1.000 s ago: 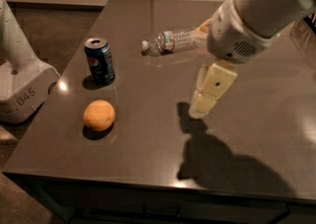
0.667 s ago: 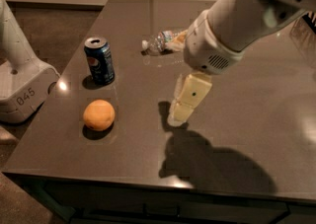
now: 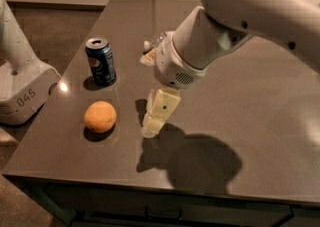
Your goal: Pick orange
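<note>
**While the gripper (image 3: 152, 127) hangs beside it, the orange (image 3: 100, 116) rests untouched on the table (image 3: 270, 136)**

Where the dark table surface nears its front left corner, the orange sits alone, round and matte, casting a small shadow beneath itself. Nothing touches it. Just to its right, apart from it by a narrow strip of bare surface, the cream-coloured gripper points down and slightly left, its tip well above the table. Whether the gripper is open or closed cannot be told from this view, and it holds nothing visible.

Behind the orange, toward the far left of the table, a blue soda can (image 3: 101, 61) stands upright with its top open. The can and the orange are near each other but not in contact.

The white arm (image 3: 250, 16) enters from the upper right and crosses above the table, ending in a rounded wrist over the gripper. Behind that wrist lies a clear plastic bottle (image 3: 152, 46) on its side, largely hidden by the arm. The arm's broad shadow (image 3: 200, 161) falls on the table in front of the gripper.

Left of the table stands a white machine body (image 3: 20, 86) marked 045.
</note>
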Action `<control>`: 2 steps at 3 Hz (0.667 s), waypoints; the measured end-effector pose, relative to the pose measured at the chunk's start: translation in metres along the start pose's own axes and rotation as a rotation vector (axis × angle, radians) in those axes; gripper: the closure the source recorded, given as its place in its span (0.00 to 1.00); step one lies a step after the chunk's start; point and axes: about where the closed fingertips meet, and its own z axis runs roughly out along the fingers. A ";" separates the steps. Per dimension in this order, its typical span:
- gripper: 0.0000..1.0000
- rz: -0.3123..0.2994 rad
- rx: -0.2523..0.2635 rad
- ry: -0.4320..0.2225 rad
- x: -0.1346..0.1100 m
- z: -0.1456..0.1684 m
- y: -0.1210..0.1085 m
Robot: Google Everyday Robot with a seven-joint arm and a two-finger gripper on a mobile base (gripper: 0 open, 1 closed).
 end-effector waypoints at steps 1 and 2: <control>0.00 -0.018 -0.008 -0.009 -0.011 0.024 -0.002; 0.00 -0.034 -0.004 -0.009 -0.019 0.048 -0.003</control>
